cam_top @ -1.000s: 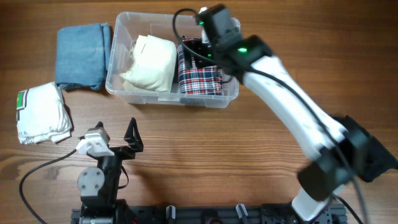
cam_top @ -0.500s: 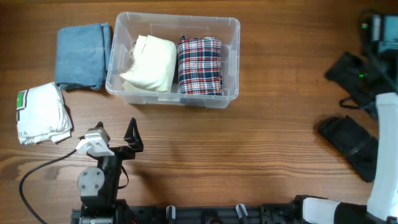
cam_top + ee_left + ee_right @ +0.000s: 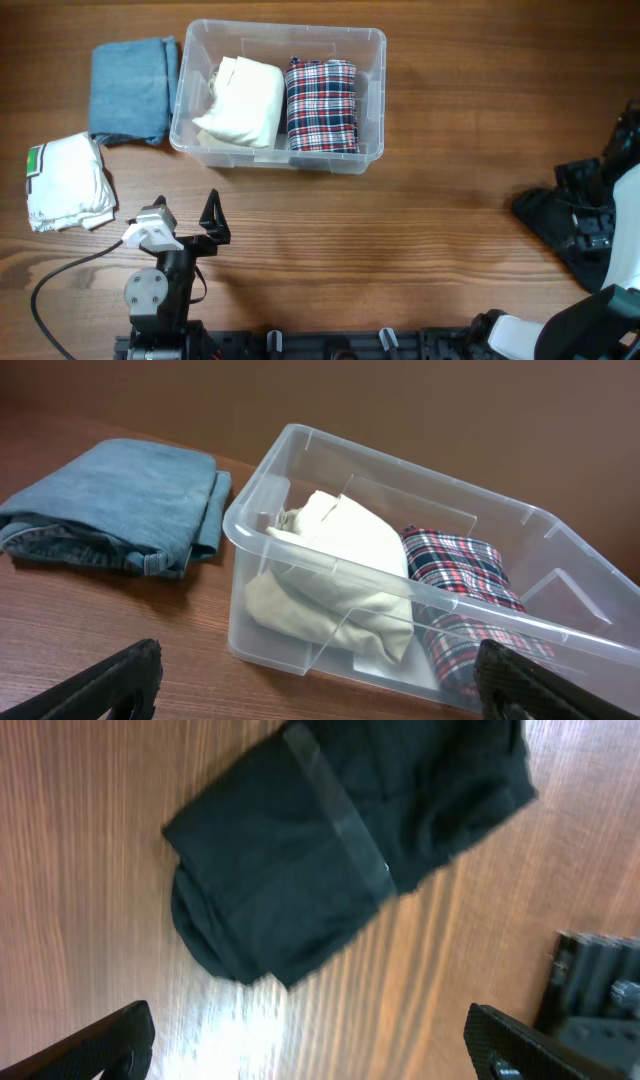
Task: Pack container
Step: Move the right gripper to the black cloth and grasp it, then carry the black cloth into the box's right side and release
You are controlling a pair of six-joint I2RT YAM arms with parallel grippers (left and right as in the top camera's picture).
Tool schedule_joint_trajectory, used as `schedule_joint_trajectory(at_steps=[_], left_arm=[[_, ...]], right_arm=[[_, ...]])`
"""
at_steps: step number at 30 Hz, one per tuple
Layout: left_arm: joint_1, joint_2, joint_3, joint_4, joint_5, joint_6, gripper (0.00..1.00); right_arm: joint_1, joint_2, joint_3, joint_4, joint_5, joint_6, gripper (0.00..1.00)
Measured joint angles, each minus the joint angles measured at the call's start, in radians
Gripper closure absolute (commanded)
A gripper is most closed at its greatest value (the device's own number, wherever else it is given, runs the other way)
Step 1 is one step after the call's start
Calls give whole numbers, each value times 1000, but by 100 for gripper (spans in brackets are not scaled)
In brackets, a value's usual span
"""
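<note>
The clear container [image 3: 284,29] stands at the back centre and holds a cream cloth [image 3: 243,100] on the left and a plaid cloth [image 3: 322,105] on the right. It also shows in the left wrist view [image 3: 262,470], with the cream cloth [image 3: 340,565] and the plaid cloth [image 3: 458,575]. My left gripper [image 3: 205,225] is open and empty in front of the container [image 3: 320,680]. My right gripper [image 3: 588,222] is open and empty at the far right, just above a folded black cloth [image 3: 555,222], which fills the right wrist view [image 3: 330,840] beyond the fingers [image 3: 310,1040].
A folded blue denim cloth [image 3: 132,90] lies left of the container and shows in the left wrist view [image 3: 120,505]. A white cloth with a green tag [image 3: 65,182] lies at the left edge. A black frame [image 3: 600,980] stands by the table's front.
My right arm has left the container, where the plaid cloth stays, and has swung to the far right over the black cloth. The left arm has not moved.
</note>
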State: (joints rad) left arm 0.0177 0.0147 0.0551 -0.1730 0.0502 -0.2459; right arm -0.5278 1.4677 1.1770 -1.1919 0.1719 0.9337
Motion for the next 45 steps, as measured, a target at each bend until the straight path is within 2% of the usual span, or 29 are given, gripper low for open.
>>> schedule_joint_trajectory(at_steps=[4, 10, 20, 23, 24, 26, 27, 28, 29, 30, 33, 35, 38, 40, 43, 45], left_arm=[[0, 0, 0, 0, 0, 0, 0], [0, 0, 0, 0, 0, 0, 0], [0, 0, 0, 0, 0, 0, 0], [0, 0, 0, 0, 0, 0, 0], [0, 0, 0, 0, 0, 0, 0], [0, 0, 0, 0, 0, 0, 0], [0, 0, 0, 0, 0, 0, 0], [0, 0, 0, 0, 0, 0, 0], [0, 0, 0, 0, 0, 0, 0], [0, 0, 0, 0, 0, 0, 0], [0, 0, 0, 0, 0, 0, 0], [0, 0, 0, 0, 0, 0, 0], [0, 0, 0, 0, 0, 0, 0], [0, 0, 0, 0, 0, 0, 0], [0, 0, 0, 0, 0, 0, 0], [0, 0, 0, 0, 0, 0, 0]], right_arm=[[-104, 0, -97, 96, -41, -25, 0], [-162, -1, -222, 274, -68, -31, 0], [-248, -1, -238, 394, -44, 47, 1], [-248, 6, -274, 453, -33, 50, 7], [-248, 10, -296, 468, -32, 50, 12], [-248, 22, -327, 496, -26, 46, 34], [-248, 24, -344, 513, -19, 40, 55], [-248, 24, -364, 531, -14, 26, 67], [-248, 24, -373, 544, -13, 11, 91], [-248, 24, -376, 554, -11, -2, 96], [-248, 23, -380, 582, -21, -92, 96], [-257, 23, -386, 648, -90, -232, 96], [-253, 24, -389, 720, -364, -488, 96], [-243, 26, -373, 714, -512, -572, 96], [-179, 35, -242, 657, -664, -667, 96], [-80, 37, -64, 608, -766, -747, 96]])
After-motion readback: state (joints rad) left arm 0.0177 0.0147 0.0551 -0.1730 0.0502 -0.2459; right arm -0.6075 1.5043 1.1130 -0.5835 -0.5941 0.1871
